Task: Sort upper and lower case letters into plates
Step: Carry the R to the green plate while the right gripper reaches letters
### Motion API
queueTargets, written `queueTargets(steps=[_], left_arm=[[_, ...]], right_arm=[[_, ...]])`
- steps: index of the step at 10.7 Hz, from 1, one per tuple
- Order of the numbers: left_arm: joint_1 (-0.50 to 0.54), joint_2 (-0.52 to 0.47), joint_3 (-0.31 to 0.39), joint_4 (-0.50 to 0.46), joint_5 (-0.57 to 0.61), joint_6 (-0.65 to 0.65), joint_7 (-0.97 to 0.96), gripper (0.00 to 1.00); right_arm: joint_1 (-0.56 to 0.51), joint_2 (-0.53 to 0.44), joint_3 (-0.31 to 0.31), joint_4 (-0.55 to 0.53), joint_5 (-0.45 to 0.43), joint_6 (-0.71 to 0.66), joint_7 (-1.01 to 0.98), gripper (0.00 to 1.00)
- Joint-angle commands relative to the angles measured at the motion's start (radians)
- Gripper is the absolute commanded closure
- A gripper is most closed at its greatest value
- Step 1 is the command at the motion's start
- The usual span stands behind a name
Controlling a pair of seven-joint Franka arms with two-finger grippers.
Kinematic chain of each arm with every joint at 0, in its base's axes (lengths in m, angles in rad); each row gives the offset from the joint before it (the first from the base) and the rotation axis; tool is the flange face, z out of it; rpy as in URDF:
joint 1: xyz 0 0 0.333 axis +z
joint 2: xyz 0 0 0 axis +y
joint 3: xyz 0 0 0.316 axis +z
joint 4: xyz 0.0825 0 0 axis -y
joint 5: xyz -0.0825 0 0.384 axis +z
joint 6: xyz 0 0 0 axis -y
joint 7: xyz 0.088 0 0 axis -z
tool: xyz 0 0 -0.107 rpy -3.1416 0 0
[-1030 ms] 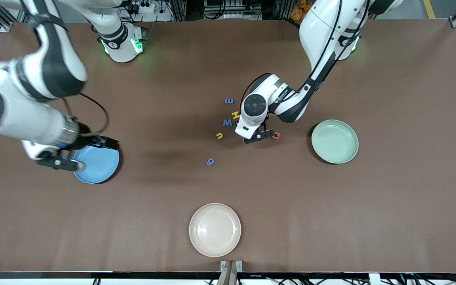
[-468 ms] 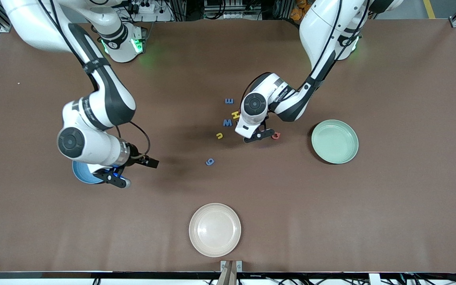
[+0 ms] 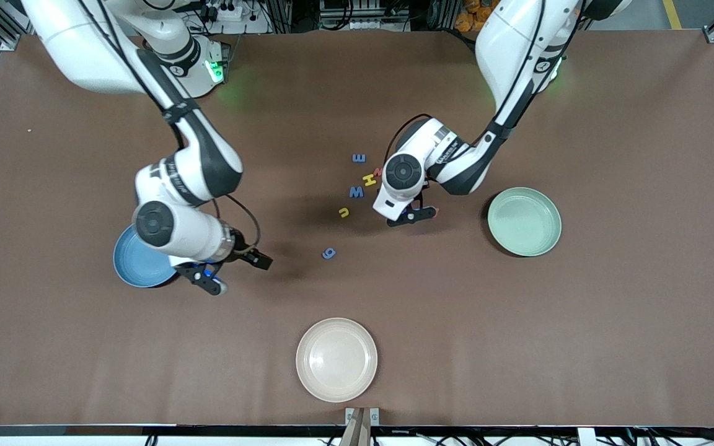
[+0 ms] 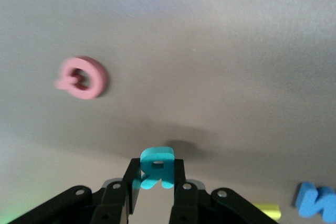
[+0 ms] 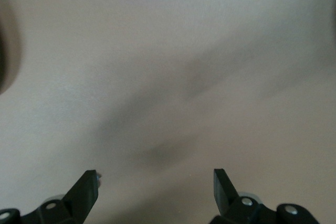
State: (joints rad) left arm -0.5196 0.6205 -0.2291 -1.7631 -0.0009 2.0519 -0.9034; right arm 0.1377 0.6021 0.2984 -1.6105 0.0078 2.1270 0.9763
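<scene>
My left gripper [image 3: 412, 216] [image 4: 155, 165] is shut on a teal letter R [image 4: 156, 156] and holds it just above the table, between the letter cluster and the mint green plate [image 3: 524, 222]. A red letter [image 4: 81, 77] lies beside it [image 3: 435, 210]. Blue E [image 3: 359, 158], yellow H [image 3: 369, 180], a small red letter [image 3: 379, 171], blue W [image 3: 356, 192], yellow u [image 3: 344, 212] and a blue letter [image 3: 329, 253] lie on the table. My right gripper [image 3: 235, 271] [image 5: 155, 177] is open and empty, over bare table beside the blue plate [image 3: 134, 267].
A cream-white plate [image 3: 336, 360] sits near the table's front edge, nearer to the camera than the letters. The right arm's forearm covers part of the blue plate. The brown table [image 3: 611, 322] spreads wide around all three plates.
The right gripper has swung off the blue plate toward the middle of the table. The left gripper has shifted slightly toward the mint green plate with the teal letter.
</scene>
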Motion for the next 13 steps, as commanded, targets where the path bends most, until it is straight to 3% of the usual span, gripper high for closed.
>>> queueTargets(steps=[1, 4, 6, 8, 10, 11, 12, 13], left_arm=[[0.059, -0.083, 0.004, 0.007, 0.016, -0.163, 0.136, 1.00], [0.231, -0.179, 0.004, 0.001, 0.076, -0.345, 0.467, 1.00], [0.346, -0.197, 0.004, -0.019, 0.117, -0.387, 0.695, 0.99], [0.447, -0.182, -0.001, -0.045, 0.169, -0.330, 0.812, 0.97], [0.478, -0.173, -0.001, -0.111, 0.176, -0.210, 0.830, 0.96], [0.483, -0.165, -0.003, -0.113, 0.173, -0.196, 0.828, 0.90], [0.478, -0.156, -0.003, -0.111, 0.161, -0.196, 0.808, 0.56], [0.487, -0.136, -0.003, -0.110, 0.159, -0.191, 0.804, 0.01]], right_arm=[[0.055, 0.080, 0.004, 0.093, -0.042, 0.002, 0.129, 0.03], [0.098, 0.120, 0.001, 0.112, -0.057, 0.054, 0.217, 0.04], [0.123, 0.148, -0.001, 0.138, -0.057, 0.070, 0.281, 0.04], [0.163, 0.183, -0.010, 0.176, -0.065, 0.071, 0.318, 0.04], [0.183, 0.206, -0.010, 0.192, -0.109, 0.073, 0.366, 0.04], [0.186, 0.211, -0.010, 0.192, -0.115, 0.082, 0.374, 0.04], [0.188, 0.214, -0.010, 0.192, -0.115, 0.087, 0.374, 0.04], [0.192, 0.219, -0.010, 0.192, -0.115, 0.090, 0.377, 0.04]])
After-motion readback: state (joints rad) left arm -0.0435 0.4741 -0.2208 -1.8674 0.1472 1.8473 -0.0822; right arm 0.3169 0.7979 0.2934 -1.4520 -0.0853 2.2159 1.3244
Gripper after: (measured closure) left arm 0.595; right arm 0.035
